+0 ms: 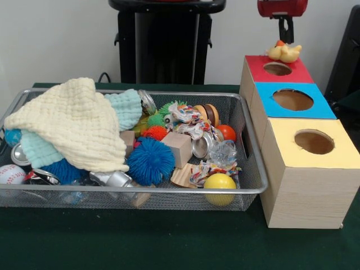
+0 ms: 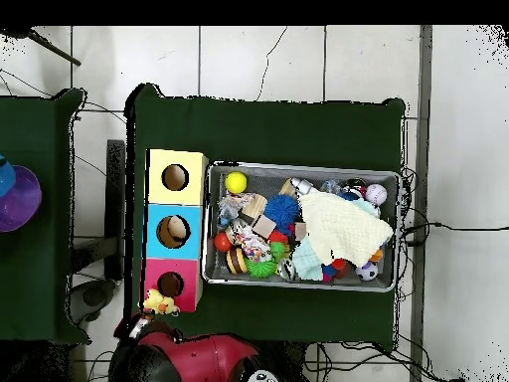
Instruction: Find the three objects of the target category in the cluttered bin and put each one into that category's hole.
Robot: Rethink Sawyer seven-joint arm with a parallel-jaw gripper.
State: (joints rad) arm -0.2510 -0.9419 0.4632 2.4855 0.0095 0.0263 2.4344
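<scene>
A yellow rubber duck (image 1: 284, 52) sits on the far edge of the red-topped box (image 1: 256, 64), just behind its round hole (image 1: 277, 68). My gripper (image 1: 286, 31) hangs directly above the duck, apart from it. In the overhead view the duck (image 2: 157, 301) lies at the red box's (image 2: 154, 271) end nearest the robot. The wire mesh bin (image 1: 247, 188) holds a cream cloth (image 1: 73, 124), a teal cloth (image 1: 126, 107), a blue spiky ball (image 1: 150, 160), a yellow ball (image 1: 219, 183), an orange ball (image 1: 226, 132), a wooden block (image 1: 179, 147) and a rope toy (image 1: 191, 121).
A blue-topped box (image 1: 267, 93) and a yellow-topped box (image 1: 281, 132) with round holes stand in a row with the red one, right of the bin. A baseball (image 1: 11, 174) and metal cans lie beside the cloths. Green cloth covers the table (image 1: 169, 242).
</scene>
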